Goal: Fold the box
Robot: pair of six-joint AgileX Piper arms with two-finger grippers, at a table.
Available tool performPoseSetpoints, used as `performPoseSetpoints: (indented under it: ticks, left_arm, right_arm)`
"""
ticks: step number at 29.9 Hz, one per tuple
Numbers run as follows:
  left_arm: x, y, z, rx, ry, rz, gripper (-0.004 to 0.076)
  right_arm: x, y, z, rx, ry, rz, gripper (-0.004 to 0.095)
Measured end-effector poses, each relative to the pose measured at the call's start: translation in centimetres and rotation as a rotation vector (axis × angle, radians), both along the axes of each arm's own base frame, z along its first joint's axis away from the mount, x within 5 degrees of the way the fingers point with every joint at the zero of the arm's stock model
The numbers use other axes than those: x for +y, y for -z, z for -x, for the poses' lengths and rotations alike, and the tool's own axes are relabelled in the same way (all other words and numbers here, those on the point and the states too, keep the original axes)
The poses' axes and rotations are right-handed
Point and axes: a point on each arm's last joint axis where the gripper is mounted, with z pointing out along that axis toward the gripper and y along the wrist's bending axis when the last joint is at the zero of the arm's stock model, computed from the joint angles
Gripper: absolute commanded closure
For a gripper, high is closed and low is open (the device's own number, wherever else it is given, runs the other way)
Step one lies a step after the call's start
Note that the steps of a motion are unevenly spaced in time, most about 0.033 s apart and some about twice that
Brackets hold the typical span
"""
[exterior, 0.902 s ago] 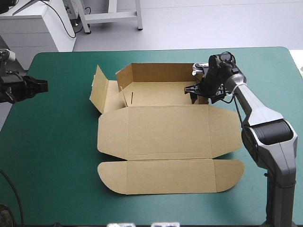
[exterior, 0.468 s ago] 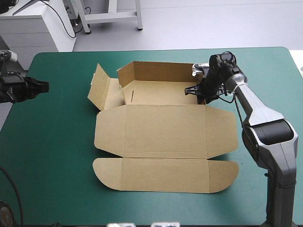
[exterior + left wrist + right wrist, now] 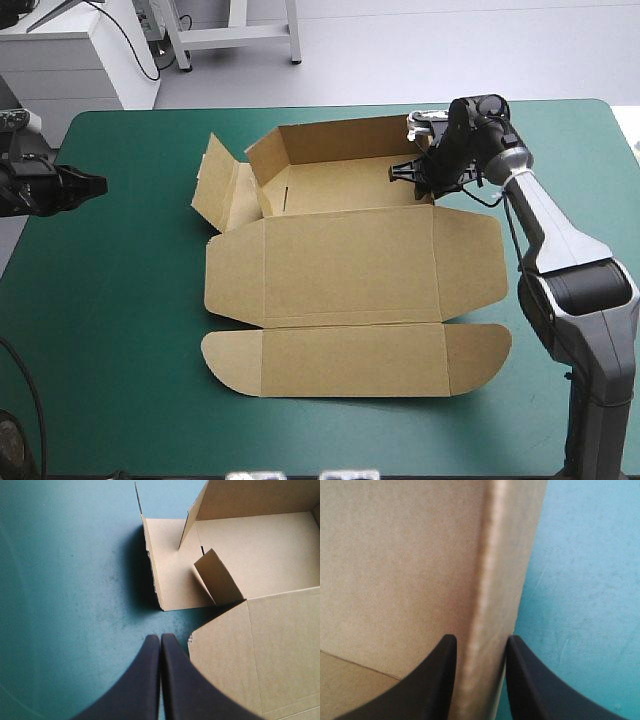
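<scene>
Right pincer clamped on box right wall | left pincer pressed together, clear of box, over teal-green cover

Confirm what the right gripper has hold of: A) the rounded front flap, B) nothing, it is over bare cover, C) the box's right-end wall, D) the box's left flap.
C: the right gripper is about a third open on the upright right-end wall of the box, with the board's edge between its fingers.

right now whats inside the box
Bare box floor, one small flap leaning in at its left end. The right fingers clamp the right wall and hide that corner.
</scene>
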Motion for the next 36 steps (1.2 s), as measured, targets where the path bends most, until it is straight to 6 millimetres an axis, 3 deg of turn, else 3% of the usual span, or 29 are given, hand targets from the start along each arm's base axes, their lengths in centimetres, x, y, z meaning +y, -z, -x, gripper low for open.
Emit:
performPoseSetpoints:
  ticks: [13, 18, 28, 31, 36]
  left_arm:
    - [0.01, 0.11, -0.05, 0.007, 0.004, 0.003, 0.0732]
    - [0.01, 0.11, -0.05, 0.007, 0.004, 0.003, 0.0732]
    - [0.01, 0.12, -0.06, 0.007, 0.004, 0.003, 0.0732]
    - [0.02, 0.14, -0.08, 0.008, 0.004, 0.003, 0.0732]
    - [0.02, 0.14, -0.08, 0.009, 0.003, 0.004, 0.0732]
  right_arm:
    - [-0.15, -0.44, 0.16, -0.01, 0.003, 0.01, 0.0904]
    - [-0.15, -0.44, 0.16, -0.01, 0.003, 0.01, 0.0716]
    - [-0.18, -0.44, 0.14, -0.012, 0.004, 0.013, 0.018]
    - [-0.23, -0.43, 0.13, -0.013, 0.004, 0.019, 0.0122]
    - [-0.24, -0.43, 0.13, -0.014, 0.004, 0.02, 0.012]
